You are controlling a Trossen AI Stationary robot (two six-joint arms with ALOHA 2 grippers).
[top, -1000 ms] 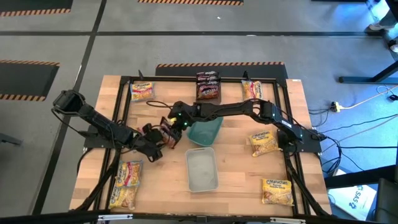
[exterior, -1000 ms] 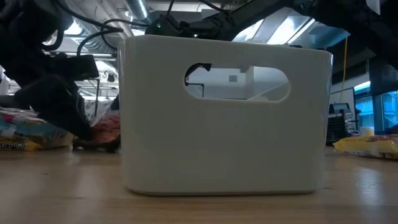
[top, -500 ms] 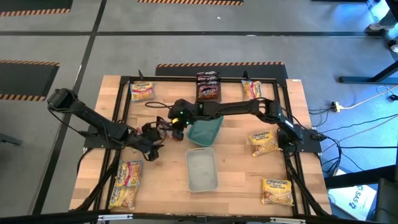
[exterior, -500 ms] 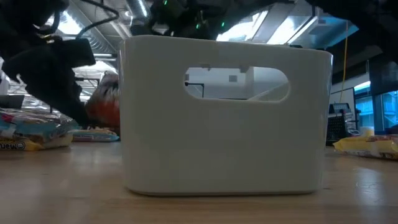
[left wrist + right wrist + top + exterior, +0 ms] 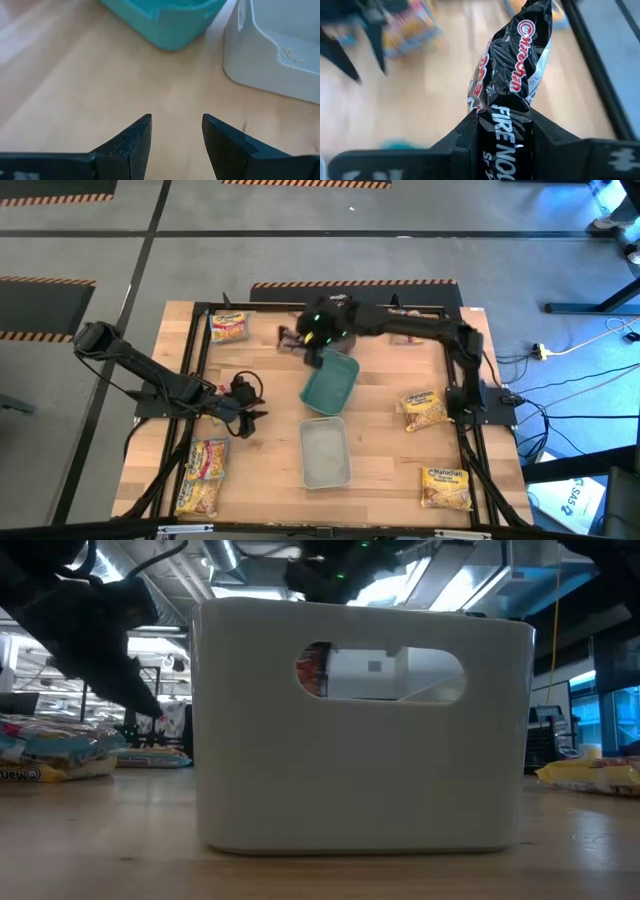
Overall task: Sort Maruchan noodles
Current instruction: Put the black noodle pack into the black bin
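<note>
Wooden table (image 5: 380, 450) on grey floor (image 5: 300, 255); teal tray (image 5: 330, 385) and white tray (image 5: 325, 452) hold nothing visible. Right gripper (image 5: 502, 132) pinches a dark packet (image 5: 512, 80); left gripper (image 5: 175, 131) gapes, holding nothing.

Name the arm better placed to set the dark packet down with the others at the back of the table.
Right. The right gripper is shut on the dark packet and hangs near the table's back edge. The left gripper is open and holds nothing, low over bare wood near the teal tray.

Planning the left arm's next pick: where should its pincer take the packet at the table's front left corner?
Judging from above, come straight down on a long edge of the yellow packet. It lies flat beside another, so pinch its free outer edge; the open left pincer hovers nearby.
</note>
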